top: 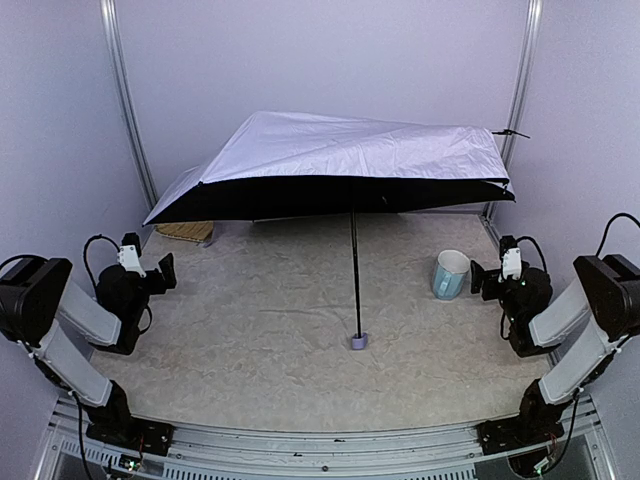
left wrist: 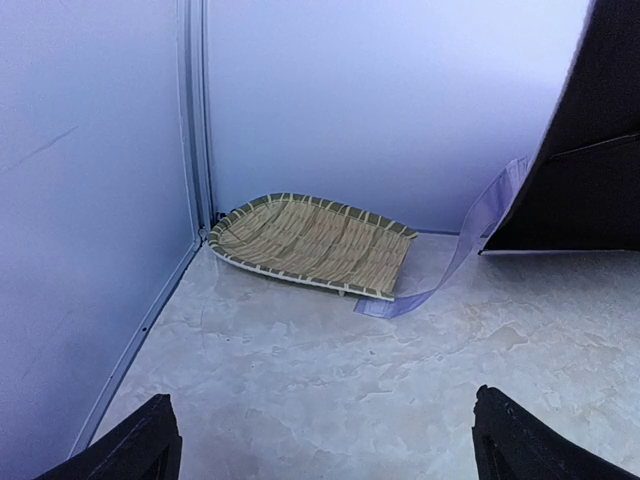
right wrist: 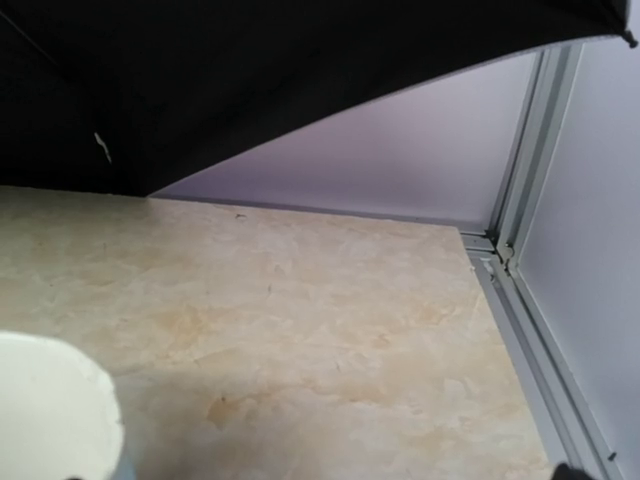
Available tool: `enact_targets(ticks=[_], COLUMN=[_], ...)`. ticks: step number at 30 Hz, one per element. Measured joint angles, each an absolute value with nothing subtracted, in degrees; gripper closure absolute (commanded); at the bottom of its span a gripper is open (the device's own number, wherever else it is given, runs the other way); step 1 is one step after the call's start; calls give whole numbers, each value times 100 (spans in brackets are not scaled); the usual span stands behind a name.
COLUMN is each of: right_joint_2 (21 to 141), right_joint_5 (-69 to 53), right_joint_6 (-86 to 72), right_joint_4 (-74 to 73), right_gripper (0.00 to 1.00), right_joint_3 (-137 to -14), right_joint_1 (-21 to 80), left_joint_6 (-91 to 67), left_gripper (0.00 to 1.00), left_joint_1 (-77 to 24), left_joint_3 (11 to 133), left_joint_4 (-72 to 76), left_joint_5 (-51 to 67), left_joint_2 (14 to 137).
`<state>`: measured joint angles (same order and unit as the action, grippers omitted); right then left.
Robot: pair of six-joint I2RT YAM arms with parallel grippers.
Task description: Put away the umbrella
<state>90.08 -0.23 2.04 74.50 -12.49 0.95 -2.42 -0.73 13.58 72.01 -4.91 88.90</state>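
Lavender-silver fabric of the open umbrella [top: 340, 150] spans the back of the table [top: 260, 340]. The canopy is tilted, its left rim low and near the woven tray [top: 186, 231] in the back-left corner. The handle [top: 359, 341] stands at mid-table with bare tabletop on either side. At opposite edges, the left gripper [top: 165, 272] and right gripper [top: 478, 278] have their jaws spread and hold nothing. The light-blue cup [top: 450, 274] sits just beside the right one.

A: Item one: lavender-silver open fabric umbrella [top: 330, 150]?
B: Black underside, black shaft [top: 355, 270], lavender handle [top: 359, 341].
A: Others?
B: Light-blue round cup [top: 451, 275]; tan, green-edged flat woven tray [left wrist: 315, 243]; beige marbled table [top: 270, 330].
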Motion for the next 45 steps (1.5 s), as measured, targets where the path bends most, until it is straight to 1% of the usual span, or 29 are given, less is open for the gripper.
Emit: enact_targets(ticks=[6,8,9,12,16,19,22,27,30,33,37,38,39,41,45], right_joint_2=[9008,9000,8952,8390,7236,6755,6451,5754,5245,5033,5520,5835,6202,6934,8416], right_joint_5=[-75,-139,-163,-143,-211,-725,-1310,-1774,-1870,-1824,-1459,-1317,-1190,-1020,-840], right_joint_6=[200,204,207,165,-233,-508,-711,-967,-1175,-1468,-1811,-1885,-1944,-2045,-2097], right_joint_4=[7446,7441,7389,6877,5739,5137,4226,2923,2630,2661,3074,3256,3400,3586,3721], right_gripper=[0,0,0,0,7,9,11,13,14,15,12,4,1,0,2], right_joint_3=[-1258,-1260,-1260,-1275,-1645,-1883,-2178,-2412,-2366,-2314,-2287,-2329,-2412,-2707,-4003], right_joint_1=[73,49,45,40,23,25,143,904,1579,2265,3105,3312,3465,3653,3785], left_joint_6=[-196,-141,-91,185,368,272,222,158,-60,-338,-585,-624,-670,-770,-917], left_gripper=[1,1,1,1,2,3,3,3,3,4,3,3,3,2,1], left_joint_1=[-40,-108,-235,-910,-1973,-2438,-3059,-4206,-4615,-4875,-5227,-5328,-5422,-5603,-5937], left_joint_3=[1372,1455,1551,1673,1570,1400,1310,1223,1129,1066,1048,1048,1048,1050,1066], left_joint_4=[7122,6764,6462,6274,6318,6200,5916,5551,5212,4978,4831,4838,4840,4845,4860], left_joint_5=[-239,-298,-508,-1144,-1855,-2237,-2729,-3444,-3645,-3774,-3857,-3889,-3909,-3938,-3935], left_joint_2=[8860,8641,8392,7714,7000,6541,6058,5476,5190,5039,5065,5120,5194,5411,5911])
